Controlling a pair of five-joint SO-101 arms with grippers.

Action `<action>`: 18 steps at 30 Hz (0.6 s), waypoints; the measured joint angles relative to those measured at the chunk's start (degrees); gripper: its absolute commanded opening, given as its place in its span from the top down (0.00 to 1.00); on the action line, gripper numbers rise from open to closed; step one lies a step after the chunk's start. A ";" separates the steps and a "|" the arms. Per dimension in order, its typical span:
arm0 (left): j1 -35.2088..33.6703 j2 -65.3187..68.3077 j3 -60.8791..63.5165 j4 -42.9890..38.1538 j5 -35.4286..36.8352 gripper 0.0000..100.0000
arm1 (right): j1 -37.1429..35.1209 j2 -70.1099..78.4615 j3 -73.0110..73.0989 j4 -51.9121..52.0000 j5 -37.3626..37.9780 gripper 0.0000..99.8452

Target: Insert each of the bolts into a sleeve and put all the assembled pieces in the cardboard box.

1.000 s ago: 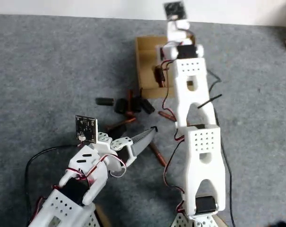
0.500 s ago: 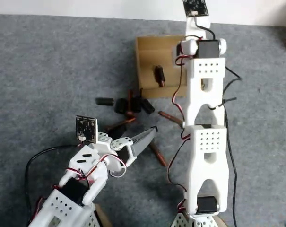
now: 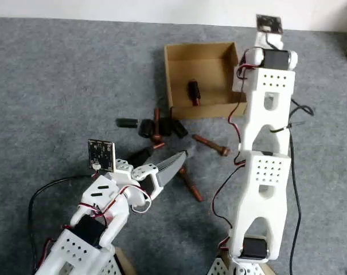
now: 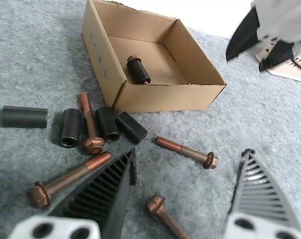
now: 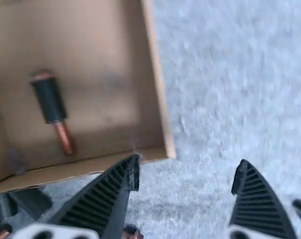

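The cardboard box (image 3: 176, 109) holds one assembled piece (image 3: 193, 91), a bolt in a black sleeve, also seen at the assembled piece (image 5: 53, 109). My right gripper (image 5: 189, 162) hangs open and empty over the box's right wall (image 5: 157, 89) and the carpet beside it. Loose copper bolts (image 3: 210, 144) and black sleeves (image 3: 147, 127) lie in front of the box. My left gripper (image 4: 190, 154) is open and empty, low over the carpet just short of a bolt (image 4: 187, 151), with another bolt (image 4: 65, 180) beside one finger.
Grey carpet covers the table. The right arm (image 3: 265, 114) stretches along the right side up to the box. One sleeve (image 3: 127, 122) lies apart to the left of the cluster. A bolt (image 3: 190, 183) lies between the two arms.
The right arm has swung right, from over the box to its right wall, leaving the assembled piece inside. The left arm has hardly moved.
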 measured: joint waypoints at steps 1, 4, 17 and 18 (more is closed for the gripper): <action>0.00 0.00 0.00 0.00 0.00 0.69 | 0.35 0.00 0.88 0.00 -0.44 0.72; 0.00 0.00 0.00 0.00 0.00 0.69 | 1.49 0.00 1.85 0.00 -0.97 0.72; 0.09 0.00 0.00 0.00 0.00 0.69 | 3.25 0.00 2.02 0.00 -1.14 0.72; 0.09 0.00 0.00 0.00 0.00 0.69 | 3.25 0.00 2.02 0.00 -1.14 0.72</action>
